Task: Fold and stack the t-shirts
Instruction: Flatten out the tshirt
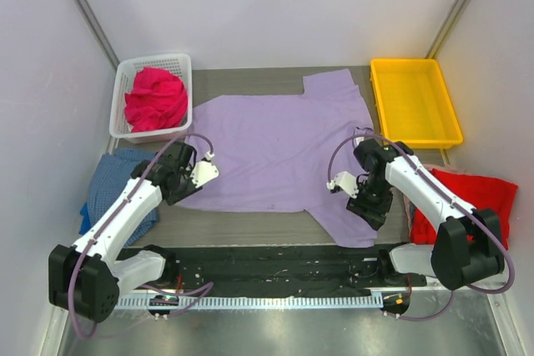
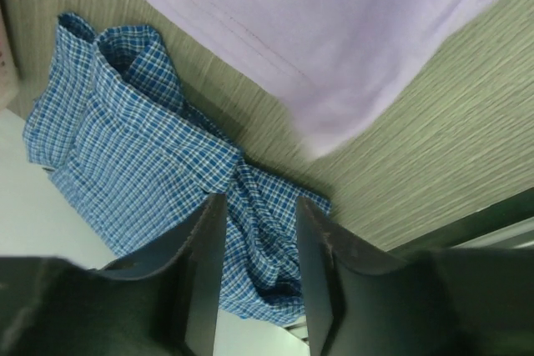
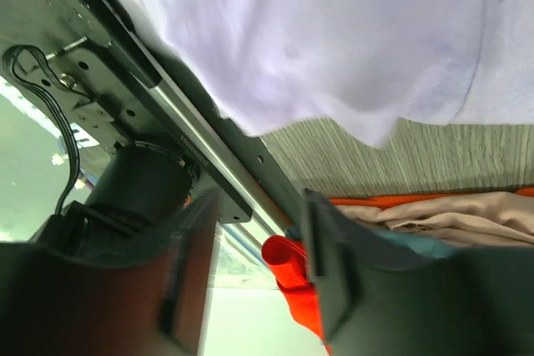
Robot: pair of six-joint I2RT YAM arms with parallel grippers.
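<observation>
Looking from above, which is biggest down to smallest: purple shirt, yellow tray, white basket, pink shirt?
1. lavender t-shirt, clearly largest.
2. yellow tray and white basket, too alike to rank.
3. pink t-shirt, bunched inside the basket.

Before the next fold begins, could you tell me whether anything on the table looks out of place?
The blue checked shirt lies crumpled at the left edge of the table, and the red shirt is bunched at the right edge. The lavender shirt lies flat, though its near sleeve seems to reach the front rail.
</observation>
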